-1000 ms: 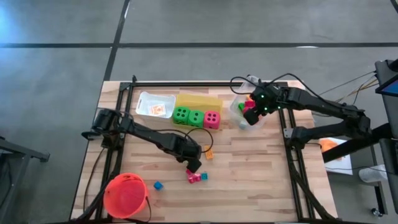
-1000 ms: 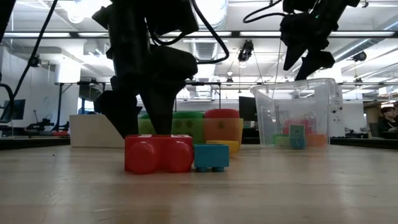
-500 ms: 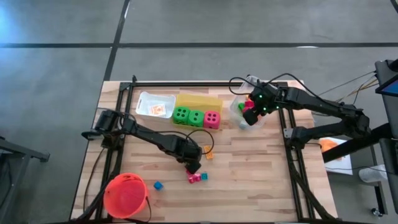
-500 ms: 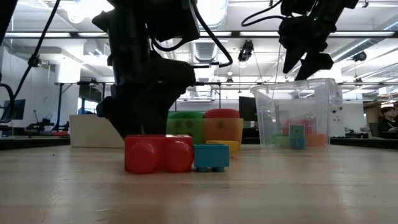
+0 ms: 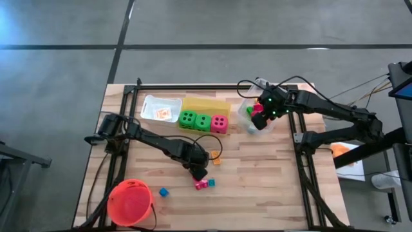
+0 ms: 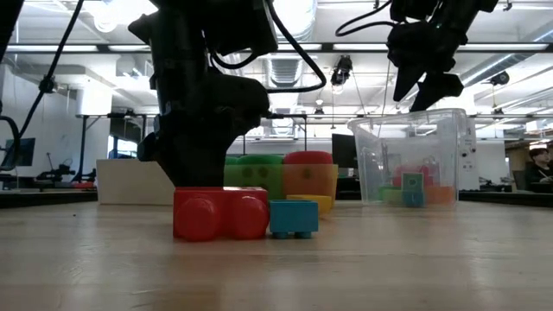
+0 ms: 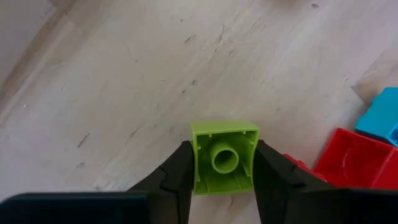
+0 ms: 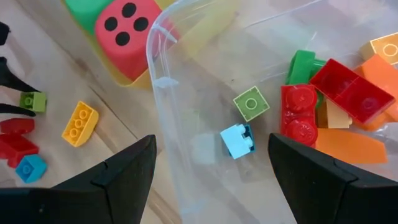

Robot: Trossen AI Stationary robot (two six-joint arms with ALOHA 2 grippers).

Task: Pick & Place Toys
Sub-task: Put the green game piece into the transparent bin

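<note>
Green plastic, a small lime block point(image 7: 224, 157), now sits pinched between the left gripper point(image 7: 224, 177) fingers, which a second ago stood wide over the wooden table point(image 5: 257, 187); the pick looks ready to lift. It lies mid-table, just beside the red block point(image 7: 351, 158) and a blue block point(image 7: 380, 116). Open board lies on the other sides. Over the clear bin point(image 8: 186, 81), the right gripper point(image 8: 211, 165) hangs spread and empty.

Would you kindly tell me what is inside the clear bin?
Inside the clear bin lie a light-blue block, a green block, red blocks and an orange wedge; anything beneath the pile is hidden.
</note>
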